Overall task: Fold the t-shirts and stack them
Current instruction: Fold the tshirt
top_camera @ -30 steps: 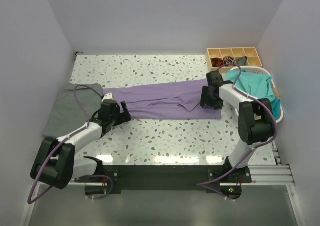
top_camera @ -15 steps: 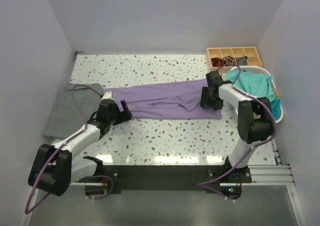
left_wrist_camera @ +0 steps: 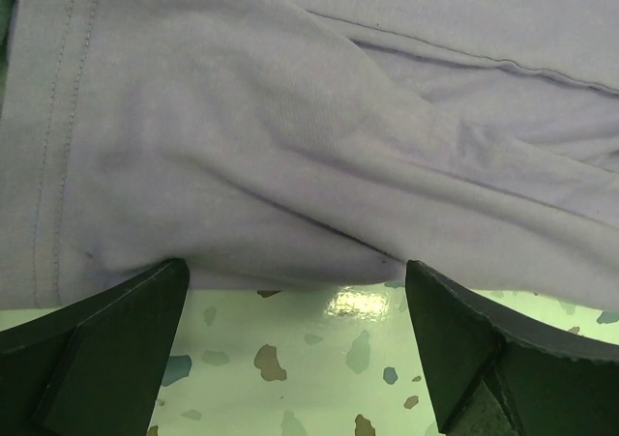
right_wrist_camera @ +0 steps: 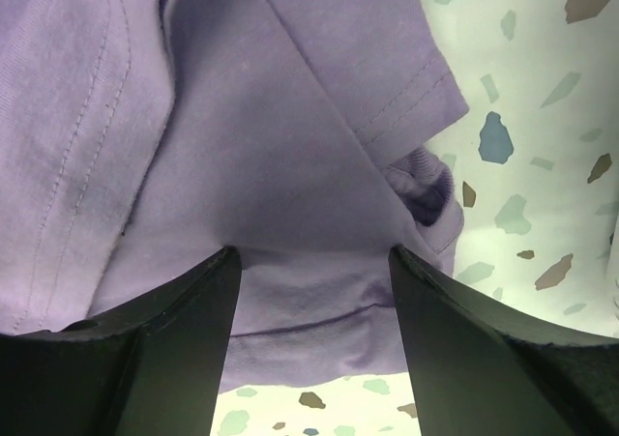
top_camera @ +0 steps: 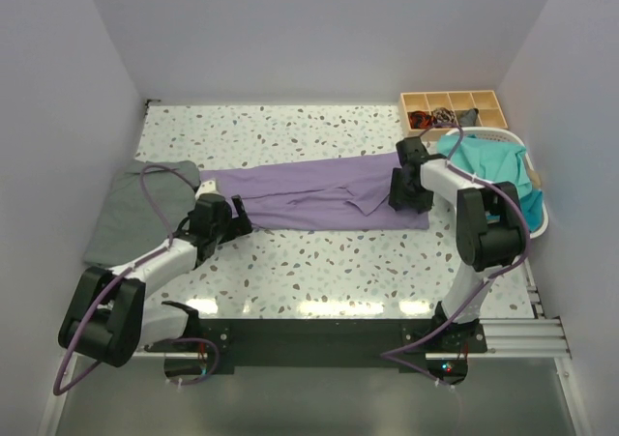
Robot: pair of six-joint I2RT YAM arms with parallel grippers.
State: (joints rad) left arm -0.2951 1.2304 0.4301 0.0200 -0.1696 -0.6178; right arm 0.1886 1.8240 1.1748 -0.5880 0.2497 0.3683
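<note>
Speckled table [top_camera: 319,131], one lavender t-shirt [top_camera: 309,189], one grey t-shirt [top_camera: 131,214], left claw [left_wrist_camera: 295,265] apart, right claw [right_wrist_camera: 311,252] apart

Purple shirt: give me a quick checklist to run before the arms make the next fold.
1. Left gripper open: ok, jaws wide at the purple shirt's near edge.
2. Right gripper open: ok, jaws apart over its right end.
3. Shirt lying flat: not ok, creased, sleeve bunched at the right.
4. Hem lifted enough to pinch: cannot tell.
</note>
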